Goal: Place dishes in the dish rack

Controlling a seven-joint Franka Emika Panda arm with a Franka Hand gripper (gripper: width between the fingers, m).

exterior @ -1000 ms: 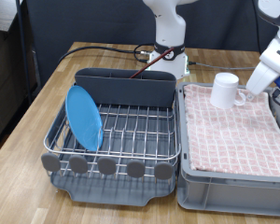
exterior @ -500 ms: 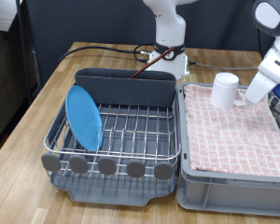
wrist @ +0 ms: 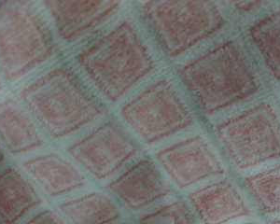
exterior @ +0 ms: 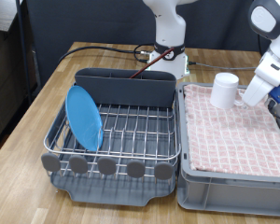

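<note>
The light-blue plate (exterior: 84, 117) stands on edge in the dish rack (exterior: 131, 131), at its end towards the exterior view's left. The white mug (exterior: 224, 90) stands upside down on the pink checked cloth (exterior: 233, 131) in the grey bin. My gripper (exterior: 244, 97) is low beside the mug, on the side towards the exterior view's right, close to or touching it. The white hand hides the fingers. The wrist view shows only the pink checked cloth (wrist: 140, 112), close and blurred. The wooden spoon's handle sticks up out of the rack's grey caddy.
The grey bin (exterior: 191, 177) stands against the rack, towards the exterior view's right. The rack's tall grey caddy (exterior: 126, 86) runs along its far side. The robot base (exterior: 166, 58) and cables stand behind it on the wooden table (exterior: 47, 89).
The arm has shifted slightly towards the exterior view's left and down beside the mug. The mug, plate and rack have stayed in place.
</note>
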